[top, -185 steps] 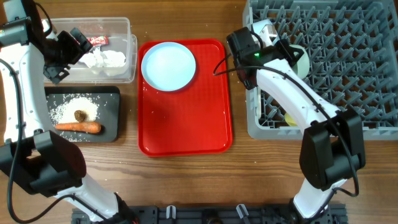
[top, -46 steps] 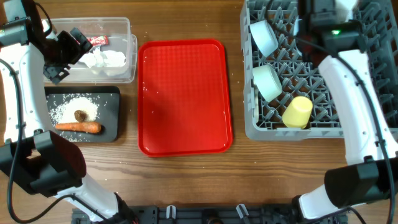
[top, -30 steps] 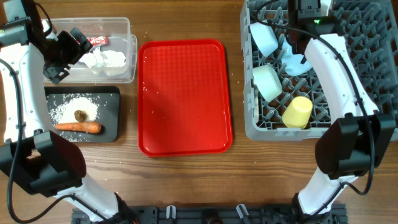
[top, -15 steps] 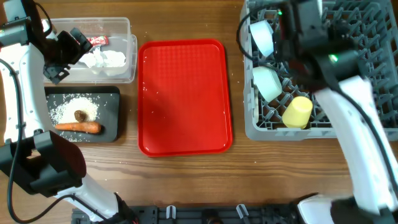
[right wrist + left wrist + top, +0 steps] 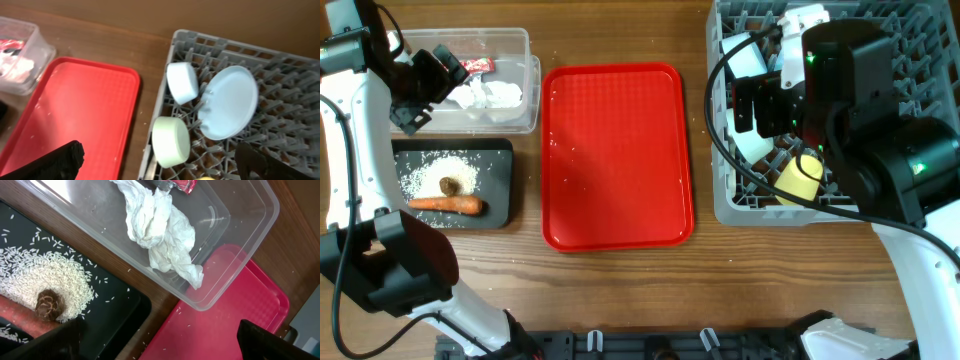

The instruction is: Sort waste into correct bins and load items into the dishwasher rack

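In the grey dishwasher rack (image 5: 280,65) a pale blue plate (image 5: 228,102) stands on edge beside a light blue bowl (image 5: 182,82) and a pale green bowl (image 5: 171,141). A yellow cup (image 5: 800,178) lies nearer the rack's front. My right gripper (image 5: 155,167) hangs open and empty high above the rack's left side. The clear tub (image 5: 525,80) holds crumpled tissue (image 5: 160,235) and a red wrapper (image 5: 478,65). On the black tray (image 5: 500,180) are rice (image 5: 430,172), a brown lump (image 5: 449,186) and a carrot (image 5: 445,205). My left gripper (image 5: 160,345) is open above these bins.
A large red serving tray (image 5: 618,155) lies bare between the bins and the rack, with a few stray rice grains on it. My raised right arm hides much of the rack's middle in the overhead view. Wooden table runs along the front.
The right gripper opened, let go of the plate in the rack, then rose and drew back towards the rack's left. The left arm has not moved.
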You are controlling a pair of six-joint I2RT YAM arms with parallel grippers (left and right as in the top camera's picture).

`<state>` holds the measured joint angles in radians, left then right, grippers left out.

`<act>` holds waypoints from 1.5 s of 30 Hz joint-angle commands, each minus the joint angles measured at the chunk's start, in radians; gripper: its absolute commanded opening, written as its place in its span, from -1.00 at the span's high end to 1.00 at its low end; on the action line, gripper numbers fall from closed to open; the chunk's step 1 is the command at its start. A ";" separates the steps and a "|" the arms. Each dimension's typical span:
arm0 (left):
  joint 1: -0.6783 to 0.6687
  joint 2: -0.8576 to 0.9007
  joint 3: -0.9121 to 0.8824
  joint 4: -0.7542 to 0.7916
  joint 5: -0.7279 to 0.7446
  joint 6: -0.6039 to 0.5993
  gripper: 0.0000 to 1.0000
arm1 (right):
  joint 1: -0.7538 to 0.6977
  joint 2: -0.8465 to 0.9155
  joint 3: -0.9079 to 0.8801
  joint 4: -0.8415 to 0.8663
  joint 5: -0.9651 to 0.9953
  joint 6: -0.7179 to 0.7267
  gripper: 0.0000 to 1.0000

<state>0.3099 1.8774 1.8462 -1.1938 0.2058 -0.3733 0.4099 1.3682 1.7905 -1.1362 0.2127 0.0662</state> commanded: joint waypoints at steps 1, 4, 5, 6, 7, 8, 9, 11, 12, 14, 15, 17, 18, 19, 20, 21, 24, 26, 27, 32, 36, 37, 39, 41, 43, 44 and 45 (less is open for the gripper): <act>0.003 -0.026 0.021 0.000 -0.006 -0.009 -1.00 | 0.003 -0.034 0.012 0.035 0.076 0.015 -0.99; 0.003 -0.026 0.021 0.000 -0.006 -0.009 -1.00 | -0.007 -0.049 0.002 0.064 0.109 0.012 -1.00; 0.003 -0.026 0.021 0.000 -0.006 -0.009 -1.00 | -0.023 -0.077 -0.023 0.090 0.105 0.012 -0.99; 0.003 -0.026 0.021 0.000 -0.006 -0.009 -1.00 | -0.037 -0.093 -0.041 0.105 0.101 0.011 -1.00; 0.002 -0.026 0.021 0.000 -0.006 -0.009 -0.99 | -0.055 -0.114 -0.064 0.121 0.095 0.010 -0.99; 0.003 -0.026 0.021 0.000 -0.006 -0.009 -1.00 | -0.076 -0.145 -0.101 0.151 0.062 -0.016 -0.99; 0.003 -0.026 0.021 0.000 -0.006 -0.009 -1.00 | -0.097 -0.177 -0.139 0.182 0.018 -0.045 -0.99; 0.003 -0.026 0.021 0.000 -0.006 -0.009 -1.00 | -0.145 -0.260 -0.251 0.279 -0.043 -0.079 -0.99; 0.002 -0.026 0.021 0.000 -0.006 -0.009 -1.00 | -0.168 -0.326 -0.350 0.356 -0.059 -0.088 -0.99; 0.003 -0.026 0.021 0.000 -0.006 -0.009 -1.00 | -0.182 -0.415 -0.498 0.472 -0.065 -0.092 -0.99; 0.003 -0.026 0.021 0.000 -0.006 -0.009 -1.00 | -0.186 -0.462 -0.584 0.541 -0.065 -0.092 -0.99; 0.003 -0.026 0.021 0.000 -0.006 -0.009 -1.00 | -0.186 -0.573 -0.791 0.700 -0.070 -0.090 -0.99; 0.003 -0.026 0.021 0.000 -0.006 -0.009 -1.00 | -0.188 -0.623 -0.882 0.777 -0.091 -0.091 -0.99; 0.002 -0.026 0.021 0.000 -0.006 -0.009 -1.00 | -0.195 -0.679 -0.981 0.858 -0.126 -0.090 -1.00; 0.003 -0.026 0.021 0.000 -0.006 -0.009 -1.00 | -0.202 -0.731 -1.067 0.920 -0.156 -0.090 -1.00; 0.003 -0.026 0.021 0.000 -0.006 -0.009 -1.00 | -0.208 -0.781 -1.146 0.966 -0.174 -0.089 -0.99; 0.003 -0.026 0.021 0.000 -0.006 -0.009 -1.00 | -0.211 -0.955 -1.360 1.026 -0.177 -0.093 -0.99; 0.002 -0.026 0.021 0.000 -0.006 -0.009 -1.00 | -0.217 -1.035 -1.439 1.032 -0.178 -0.092 -0.99; 0.003 -0.026 0.021 0.000 -0.006 -0.009 -1.00 | -0.219 -1.075 -1.479 1.035 -0.178 -0.092 -1.00; 0.003 -0.026 0.021 0.000 -0.006 -0.009 -1.00 | -0.219 -1.307 -1.655 1.056 -0.229 -0.089 -0.99; 0.003 -0.026 0.021 0.000 -0.006 -0.009 -1.00 | -0.219 -1.358 -1.705 1.057 -0.302 -0.093 -0.99; 0.003 -0.026 0.021 0.000 -0.006 -0.009 -1.00 | -0.219 -1.365 -1.719 1.057 -0.316 -0.094 -1.00; 0.003 -0.026 0.021 0.000 -0.006 -0.009 -1.00 | -0.219 -1.365 -1.748 1.059 -0.348 -0.111 -0.99; 0.003 -0.026 0.021 0.000 -0.006 -0.009 -1.00 | -0.219 -1.365 -1.754 1.080 -0.357 -0.131 -1.00; 0.003 -0.026 0.021 0.000 -0.006 -0.009 -1.00 | -0.219 -1.365 -1.781 1.141 -0.356 -0.130 -0.99; 0.002 -0.026 0.021 0.000 -0.006 -0.009 -1.00 | -0.219 -1.366 -1.786 1.152 -0.357 -0.128 -0.99; 0.003 -0.026 0.021 0.000 -0.006 -0.009 -1.00 | -0.219 -1.366 -1.786 1.151 -0.356 -0.130 -0.99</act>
<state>0.3099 1.8755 1.8469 -1.1938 0.2058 -0.3733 0.1944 0.0177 0.0238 0.0025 -0.1158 -0.0471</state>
